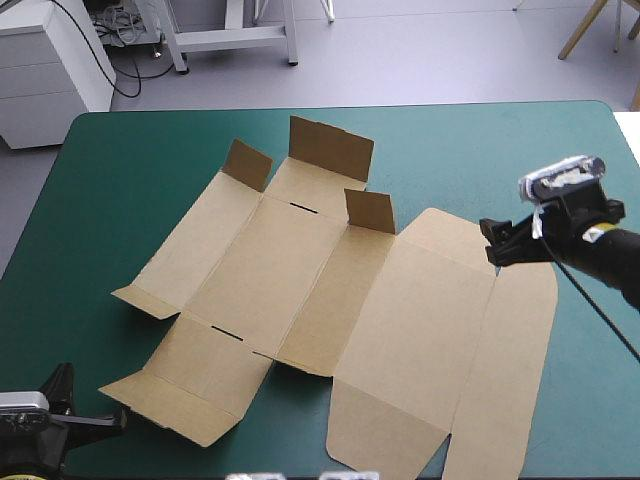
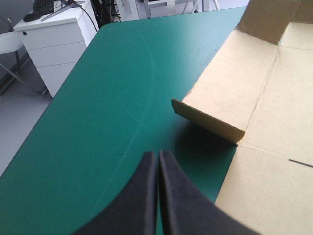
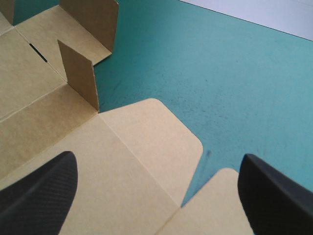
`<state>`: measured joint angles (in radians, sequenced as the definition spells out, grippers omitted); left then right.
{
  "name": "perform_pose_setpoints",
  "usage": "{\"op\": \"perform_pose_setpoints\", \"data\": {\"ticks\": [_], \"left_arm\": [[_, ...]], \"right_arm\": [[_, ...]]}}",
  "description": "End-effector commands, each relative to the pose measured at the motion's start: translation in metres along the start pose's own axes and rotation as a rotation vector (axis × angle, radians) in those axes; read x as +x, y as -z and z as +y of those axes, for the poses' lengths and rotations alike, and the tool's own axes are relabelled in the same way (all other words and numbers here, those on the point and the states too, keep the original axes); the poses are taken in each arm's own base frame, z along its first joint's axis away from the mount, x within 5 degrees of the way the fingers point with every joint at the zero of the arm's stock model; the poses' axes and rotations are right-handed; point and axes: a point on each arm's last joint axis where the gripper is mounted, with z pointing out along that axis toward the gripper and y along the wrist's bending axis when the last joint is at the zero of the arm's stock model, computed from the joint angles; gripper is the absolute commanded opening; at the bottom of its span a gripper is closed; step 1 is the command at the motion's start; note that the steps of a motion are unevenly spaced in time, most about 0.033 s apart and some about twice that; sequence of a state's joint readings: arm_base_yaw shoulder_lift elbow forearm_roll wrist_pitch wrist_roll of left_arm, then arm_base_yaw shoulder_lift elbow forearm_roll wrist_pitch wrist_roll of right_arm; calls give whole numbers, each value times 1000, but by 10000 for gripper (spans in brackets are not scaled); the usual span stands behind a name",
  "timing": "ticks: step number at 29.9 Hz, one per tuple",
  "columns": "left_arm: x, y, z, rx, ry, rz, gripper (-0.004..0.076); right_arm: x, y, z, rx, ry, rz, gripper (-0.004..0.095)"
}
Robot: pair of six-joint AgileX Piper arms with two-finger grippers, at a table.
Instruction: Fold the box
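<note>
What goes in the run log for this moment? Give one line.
box: flat, small flaps raised | left gripper: shut, over teal-green cover beside box | right gripper: open, over box's rounded flaps

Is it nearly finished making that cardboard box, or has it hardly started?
Hardly started. Done: little. The box lies spread as a sheet, with only a few small flaps standing up. In hand: nothing is gripped. The right gripper hovers over the sheet's rounded end, jaws open; the left gripper is off the board, jaws shut. Left: raising and tucking all the walls.
</note>
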<state>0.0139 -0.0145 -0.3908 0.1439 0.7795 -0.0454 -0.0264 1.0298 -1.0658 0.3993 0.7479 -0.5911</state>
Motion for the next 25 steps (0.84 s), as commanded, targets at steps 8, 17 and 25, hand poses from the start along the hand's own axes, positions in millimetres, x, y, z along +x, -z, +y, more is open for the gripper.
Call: {"op": "perform_pose_setpoints", "data": {"ticks": [8, 17, 25], "left_arm": [[-13, 8, 1, 5, 7, -120, -10], [-13, 8, 1, 5, 7, -120, -10], [-12, 7, 1, 5, 7, -120, -10]], "right_arm": [[-76, -87, 30, -234, 169, 8, 820], [-103, -170, 72, -325, 349, 205, 820], [-104, -214, 94, -343, 435, 295, 820]]}}
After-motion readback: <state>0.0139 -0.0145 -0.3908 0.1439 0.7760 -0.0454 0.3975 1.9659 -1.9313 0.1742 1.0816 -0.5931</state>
